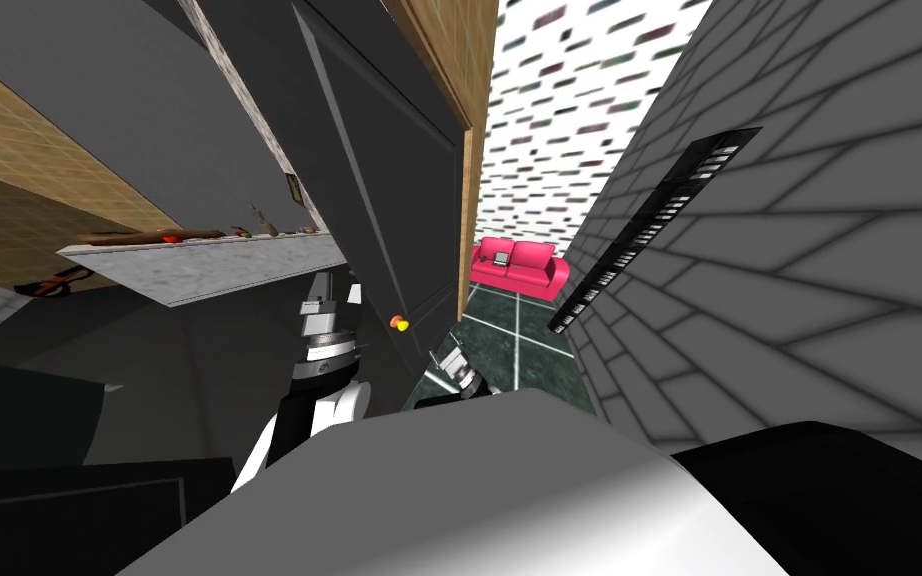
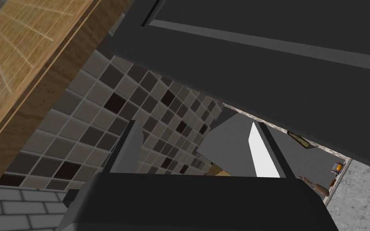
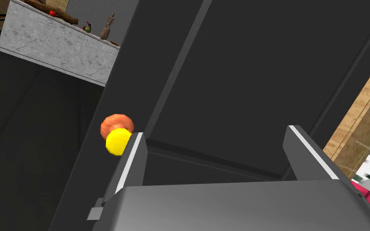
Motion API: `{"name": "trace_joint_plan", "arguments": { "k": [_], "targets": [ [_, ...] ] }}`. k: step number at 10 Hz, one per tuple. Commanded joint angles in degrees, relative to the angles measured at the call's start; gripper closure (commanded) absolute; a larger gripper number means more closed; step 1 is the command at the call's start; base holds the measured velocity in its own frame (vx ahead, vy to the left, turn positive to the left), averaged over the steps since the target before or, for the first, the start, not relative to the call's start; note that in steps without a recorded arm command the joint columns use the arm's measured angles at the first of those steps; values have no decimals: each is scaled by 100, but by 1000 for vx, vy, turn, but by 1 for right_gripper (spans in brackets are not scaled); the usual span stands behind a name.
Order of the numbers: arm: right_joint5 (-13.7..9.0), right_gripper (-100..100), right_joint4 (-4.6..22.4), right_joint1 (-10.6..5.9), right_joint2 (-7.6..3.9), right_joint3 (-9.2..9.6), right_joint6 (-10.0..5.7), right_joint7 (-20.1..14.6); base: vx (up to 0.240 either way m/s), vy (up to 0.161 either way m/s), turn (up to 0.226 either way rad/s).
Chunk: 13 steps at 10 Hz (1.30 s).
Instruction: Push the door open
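Right tool (image 3: 220, 160) had its two blade fingers spread wide with nothing between them, and it pointed at the dark grey panelled door (image 3: 240, 80). Whether the fingertips touched the panel could not be told. Left tool (image 2: 198, 148) was likewise open and empty, raised close to the same door's edge, with checkered grey ceiling tiles (image 2: 112, 104) beyond it.

That door filled the middle of the head view and stood open enough that a gap showed past its far edge, along the light wooden door frame (image 1: 449, 70). A grey brick wall (image 1: 799, 250) ran down the right side of the gap and carried a long dark slatted panel (image 1: 649, 230). Left of the door lay a grey marbled surface (image 1: 209, 265), well apart from both tools. Through the gap, a dark green tiled floor (image 1: 509, 330) led to a bright pink sofa (image 1: 517, 265) against a white wall flecked with dark dashes (image 1: 579, 100).

On the door, an orange-and-yellow round knob (image 3: 117, 134) sat just beside one finger of the right tool, outside the space between the fingers. On the marbled surface stood a brown bottle-shaped piece (image 3: 108, 26) and, farther along, a small red item (image 3: 52, 13).
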Motion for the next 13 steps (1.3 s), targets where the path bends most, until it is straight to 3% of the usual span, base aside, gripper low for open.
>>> {"name": "trace_joint_plan", "arguments": {
  "k": [1,10,12,13],
  "targets": [
    [-25,-100,191,-61,-83,195,-71,-281,95,4,-48],
    [-134,-100,1101,-406,-399,1183,-271,-1563,98,17,-38],
    [-154,-100,1271,-471,-458,1367,-309,-1803,95,28,-33],
    [-154,-100,1271,-471,-458,1367,-309,-1803,72,20,-11]
  ]
}}
